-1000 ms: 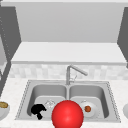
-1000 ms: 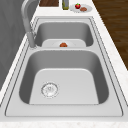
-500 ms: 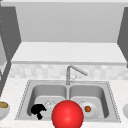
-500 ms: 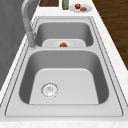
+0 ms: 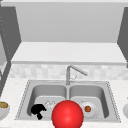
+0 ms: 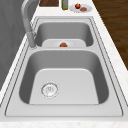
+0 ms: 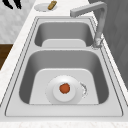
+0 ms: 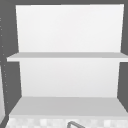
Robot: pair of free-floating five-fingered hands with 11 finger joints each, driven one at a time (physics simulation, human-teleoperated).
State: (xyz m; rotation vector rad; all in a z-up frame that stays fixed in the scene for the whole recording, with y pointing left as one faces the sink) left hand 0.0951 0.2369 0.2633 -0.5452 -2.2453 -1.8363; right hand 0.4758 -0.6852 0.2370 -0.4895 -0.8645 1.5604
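In the front view a black hand (image 5: pixel 38 110) hangs at the picture's left, in front of the counter, hiding the front of the left basin of the double sink (image 5: pixel 25 100); this is the left hand. Its fingers look bent downward, and nothing can be seen held in them, though how far they are curled cannot be told for certain. Just to its right, a large red ball (image 5: pixel 67 115) sits at the very front of the picture, covering the sink's front rim and the divider between the two basins; whether the hand touches it cannot be told. The left basin's drain (image 5: pixel 50 103) lies between the hand and the ball, a little further back. In the right basin a white plate (image 7: pixel 64 90) rests on the floor, with a small round orange-brown thing (image 7: pixel 65 88) at its middle. The faucet (image 5: pixel 72 72) rises behind the divider, its spout pointing towards the right basin. On the counter at the left of the sink lies a plate (image 5: pixel 3 110) with something brown on it. In the right side view, black fingertips (image 7: pixel 13 3) show at the top left corner, beyond the far end of the sink, near a small plate (image 7: pixel 42 7) bearing a brown piece of food.
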